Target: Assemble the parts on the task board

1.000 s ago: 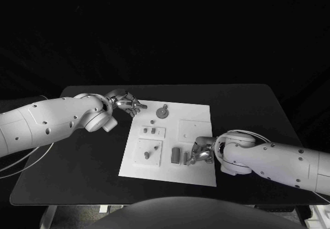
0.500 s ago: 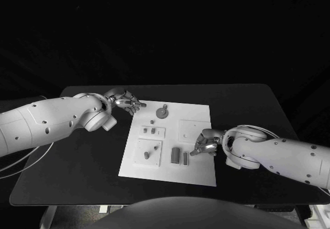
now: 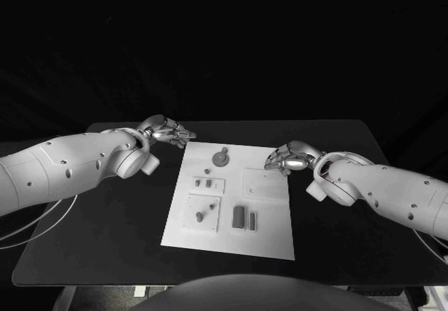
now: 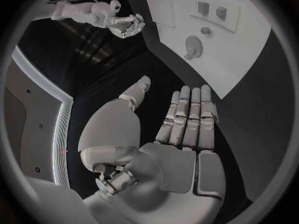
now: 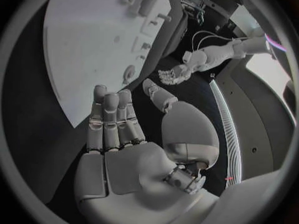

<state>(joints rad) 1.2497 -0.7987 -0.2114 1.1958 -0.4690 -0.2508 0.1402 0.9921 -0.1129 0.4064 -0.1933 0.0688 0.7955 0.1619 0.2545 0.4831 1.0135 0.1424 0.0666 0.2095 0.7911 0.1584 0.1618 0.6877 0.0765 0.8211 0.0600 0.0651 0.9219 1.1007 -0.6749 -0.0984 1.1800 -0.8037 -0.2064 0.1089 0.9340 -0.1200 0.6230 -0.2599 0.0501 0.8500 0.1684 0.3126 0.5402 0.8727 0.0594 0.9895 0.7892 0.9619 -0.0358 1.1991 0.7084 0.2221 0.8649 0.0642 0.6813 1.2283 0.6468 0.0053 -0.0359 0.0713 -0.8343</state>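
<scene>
From the head camera I see the white task board [image 3: 266, 230] lying in the middle of the black table [image 3: 346, 214], its long side running away from me. On it, grey parts: a round disc with a small stem [image 3: 220, 155] near the far edge, two small blocks [image 3: 202, 183] on a raised square near the left edge, a small peg [image 3: 199, 216] on another raised square closer to me, and two upright bars [image 3: 245, 218] side by side near the middle of the near half. My left hand [image 3: 166, 131] is above the table just off the board's far left corner, fingers loosely curled, holding nothing I can make out. My right hand [image 3: 285, 157] sits at the board's far right corner — fingers bent inward, nothing visibly in them.

From the left wrist camera, the left hand [image 4: 181, 144] is flat and open, fingers straight and close together, thumb apart, palm bare. The board [image 4: 249, 55] lies beyond its fingertips, the disc [image 4: 194, 46] and two blocks [image 4: 212, 10] visible on it.

From the right wrist camera, the right hand [image 5: 118, 144] is likewise open with an empty palm — fingers extended toward the board [image 5: 81, 45].
</scene>
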